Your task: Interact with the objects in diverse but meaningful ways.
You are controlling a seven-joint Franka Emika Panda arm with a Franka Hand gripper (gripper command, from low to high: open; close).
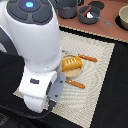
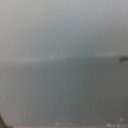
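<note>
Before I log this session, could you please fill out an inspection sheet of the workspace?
Surface: beige woven placemat on a dark table.
Job's things: yellow-orange scored bread loaf on a pale plate.
Clutter: two orange-handled utensils flank the plate; grey pot behind the mat.
Grippers: partly visible below the white wrist; the wrist view is a grey blur.
Cables: a black one at the exterior view's lower left.
Surroundings: brown countertop, bowl at the exterior view's right.

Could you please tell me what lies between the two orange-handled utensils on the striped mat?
The yellow-orange scored bread loaf on a pale round plate, seen in the exterior view only; the wrist view is blurred.
</note>
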